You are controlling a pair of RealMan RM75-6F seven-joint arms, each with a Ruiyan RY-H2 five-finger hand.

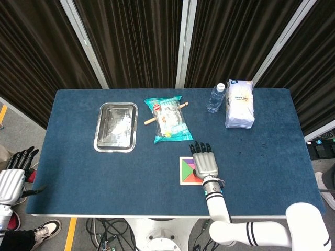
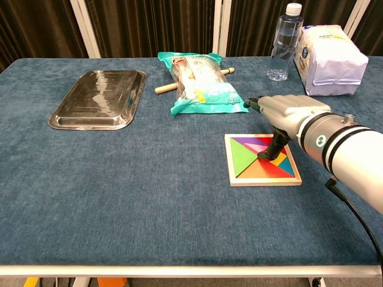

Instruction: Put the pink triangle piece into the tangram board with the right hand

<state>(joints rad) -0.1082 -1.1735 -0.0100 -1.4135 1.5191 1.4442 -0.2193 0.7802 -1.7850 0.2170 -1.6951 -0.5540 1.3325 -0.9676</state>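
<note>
The wooden tangram board (image 2: 263, 182) lies on the blue table, right of centre near the front edge. It holds coloured pieces, and the pink triangle piece (image 2: 254, 145) lies flat in its upper middle. My right hand (image 2: 286, 115) hovers over the board's right half with one finger (image 2: 270, 149) reaching down to the pieces just beside the pink triangle; it grips nothing. In the head view the right hand (image 1: 205, 164) covers the right part of the board (image 1: 183, 172), its fingers stretched out. My left hand (image 1: 11, 180) hangs off the table's front left corner, fingers apart and empty.
A metal tray (image 2: 99, 98) sits at the back left. A snack bag (image 2: 200, 84) lies over a wooden stick (image 2: 164, 88) at the back centre. A water bottle (image 2: 282, 43) and a white bag (image 2: 330, 52) stand at the back right.
</note>
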